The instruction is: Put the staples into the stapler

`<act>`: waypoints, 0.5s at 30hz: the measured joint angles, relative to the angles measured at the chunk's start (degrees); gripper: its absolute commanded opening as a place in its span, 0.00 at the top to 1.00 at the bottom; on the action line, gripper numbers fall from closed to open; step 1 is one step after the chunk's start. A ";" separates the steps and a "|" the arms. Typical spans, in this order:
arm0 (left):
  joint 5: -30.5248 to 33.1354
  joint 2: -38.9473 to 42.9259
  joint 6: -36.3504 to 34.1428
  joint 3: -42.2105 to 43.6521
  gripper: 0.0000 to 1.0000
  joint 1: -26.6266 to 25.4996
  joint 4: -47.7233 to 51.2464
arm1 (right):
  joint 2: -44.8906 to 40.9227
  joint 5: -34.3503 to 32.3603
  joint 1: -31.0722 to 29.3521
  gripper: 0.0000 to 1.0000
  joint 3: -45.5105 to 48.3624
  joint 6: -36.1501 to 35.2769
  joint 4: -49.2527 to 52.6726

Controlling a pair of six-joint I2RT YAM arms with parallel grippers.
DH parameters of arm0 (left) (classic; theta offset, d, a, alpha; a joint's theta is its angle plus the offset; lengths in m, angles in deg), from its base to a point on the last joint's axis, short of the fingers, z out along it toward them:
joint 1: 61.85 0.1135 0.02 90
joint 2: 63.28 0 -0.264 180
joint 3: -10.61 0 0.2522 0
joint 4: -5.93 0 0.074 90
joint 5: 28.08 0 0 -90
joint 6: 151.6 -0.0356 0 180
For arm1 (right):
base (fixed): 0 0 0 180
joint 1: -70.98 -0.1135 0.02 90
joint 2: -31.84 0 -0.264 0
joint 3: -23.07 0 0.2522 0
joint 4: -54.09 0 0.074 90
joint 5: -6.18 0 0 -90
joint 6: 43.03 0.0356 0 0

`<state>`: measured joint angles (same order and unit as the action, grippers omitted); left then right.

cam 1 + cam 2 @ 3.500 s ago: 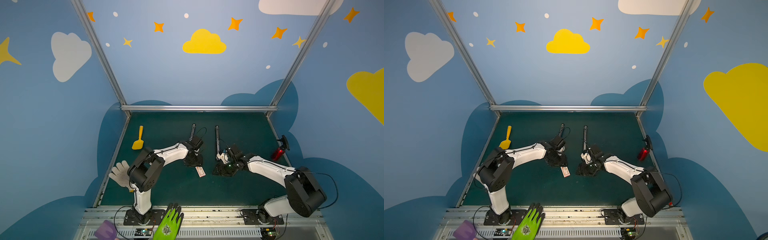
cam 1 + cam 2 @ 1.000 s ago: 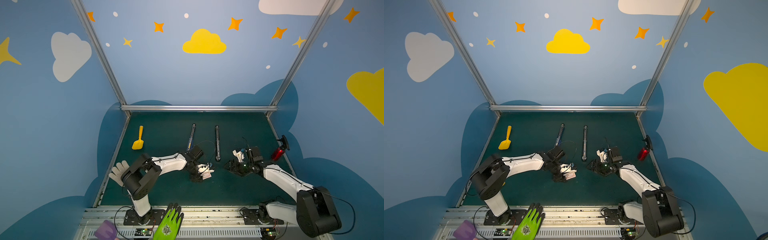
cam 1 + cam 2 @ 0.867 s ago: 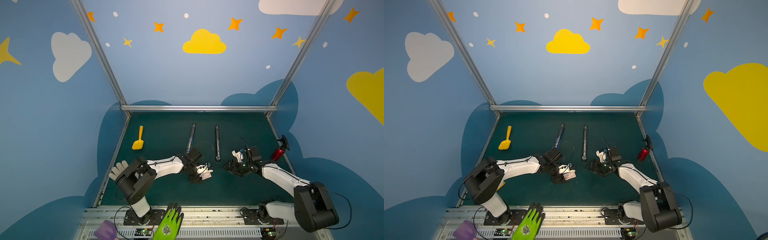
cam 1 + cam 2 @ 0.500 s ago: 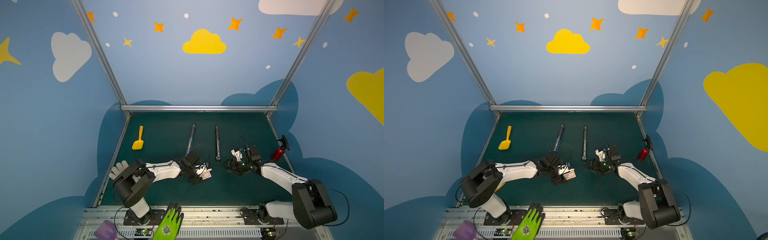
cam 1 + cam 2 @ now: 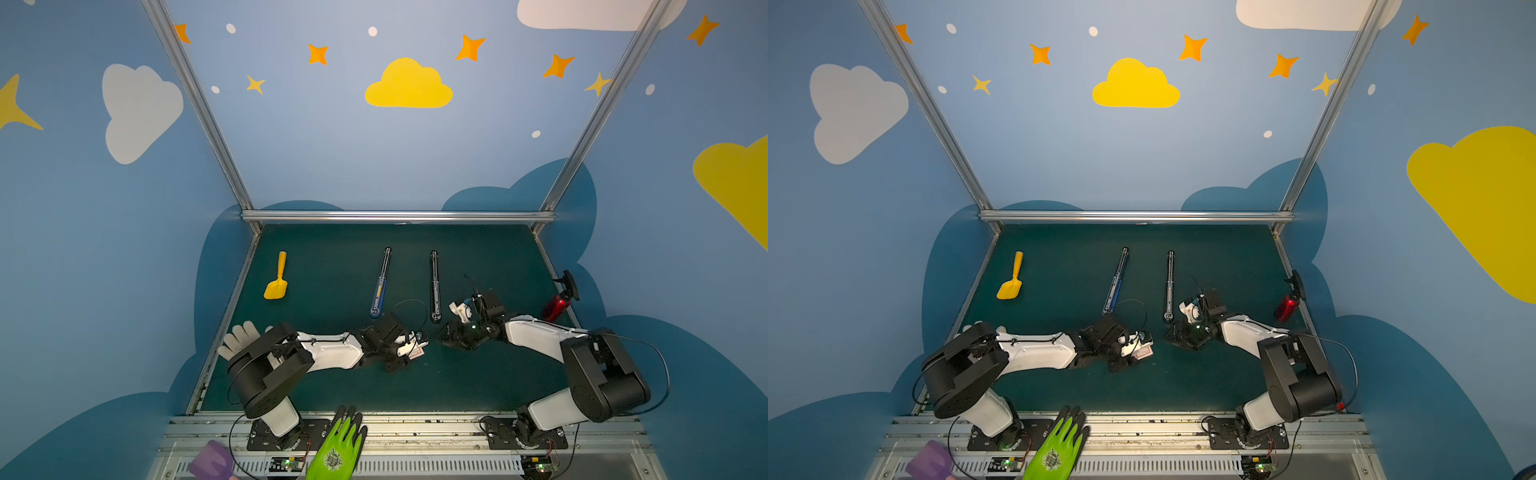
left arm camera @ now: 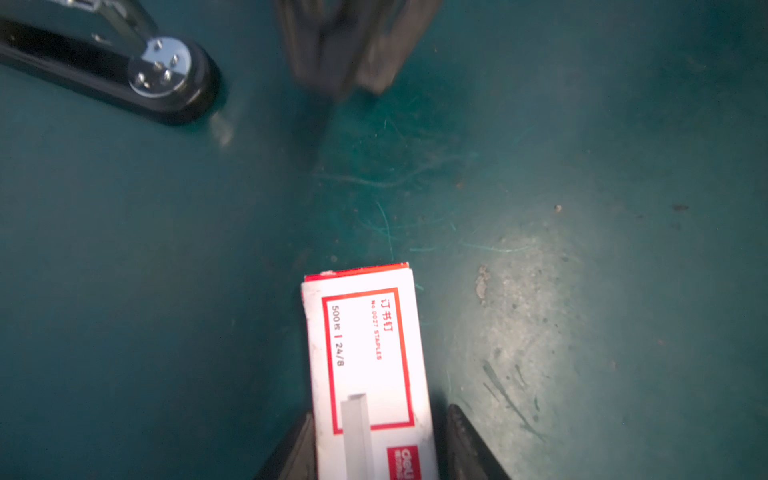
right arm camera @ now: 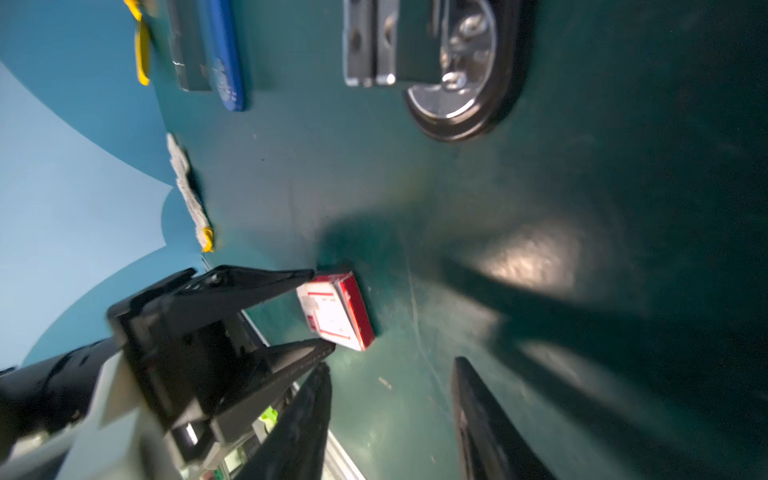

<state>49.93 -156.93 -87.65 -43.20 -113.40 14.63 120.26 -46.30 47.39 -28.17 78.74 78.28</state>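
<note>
The staples' small white box with a red label (image 6: 365, 332) sits low over the green mat between the fingers of my left gripper (image 6: 380, 413), which is shut on its long sides. The right wrist view shows both black fingertips against the tilted box (image 7: 336, 316). No loose strips show. Two staplers lie opened out flat further back in both top views, a blue one (image 5: 380, 286) and a black one (image 5: 434, 286). My right gripper (image 7: 392, 363) is open and empty, just right of the box and near the black stapler's round end (image 7: 457, 62).
A yellow scoop (image 5: 276, 282) lies at the back left and a red spray bottle (image 5: 559, 301) at the right edge. A white glove (image 5: 241, 338) lies by the left arm's base. A green glove (image 5: 336, 444) and a purple object (image 5: 210, 463) rest on the front rail.
Both grippers left the staplers' near ends. My left gripper came down around the box and its jaws narrowed onto it. My right gripper's jaws narrowed and it shifted slightly left.
</note>
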 measured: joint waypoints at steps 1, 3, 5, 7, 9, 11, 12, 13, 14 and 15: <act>0.42 0.00 -0.02 0.13 0.51 -0.22 -0.33 | 1.62 -0.26 -0.90 0.59 -0.92 -0.02 0.33; 1.16 0.02 0.07 0.28 0.47 -0.59 -0.76 | 3.80 -0.31 -2.25 0.60 -2.38 -0.07 0.57; 2.23 0.11 0.24 0.59 0.46 -0.79 -1.55 | 5.38 -0.37 -3.67 0.61 -4.02 -0.07 0.55; 3.02 0.46 0.39 1.09 0.46 -1.01 -2.14 | 6.91 -0.37 -4.90 0.63 -5.49 0.02 0.44; 3.61 0.63 0.59 1.33 0.47 -1.14 -2.47 | 7.93 -0.37 -5.73 0.65 -6.45 0.20 0.31; 3.93 0.68 0.85 1.33 0.47 -1.27 -2.45 | 8.76 -0.42 -6.23 0.66 -7.13 0.31 0.33; 4.00 0.70 0.92 1.36 0.47 -1.29 -2.40 | 9.16 -0.46 -6.38 0.66 -7.45 0.28 0.37; 4.13 0.74 1.05 1.40 0.46 -1.29 -2.40 | 9.46 -0.48 -6.54 0.66 -7.78 0.24 0.55; 4.22 0.76 1.25 1.40 0.46 -1.29 -2.34 | 9.60 -0.61 -6.69 0.67 -8.07 0.20 0.83; 4.39 0.81 1.31 1.40 0.46 -1.29 -2.23 | 9.70 -0.85 -6.86 0.67 -8.37 0.11 1.25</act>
<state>54.32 -156.12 -86.33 -41.80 -114.69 12.40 129.97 -47.15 40.52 -36.54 78.85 79.53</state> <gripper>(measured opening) 0.537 0.335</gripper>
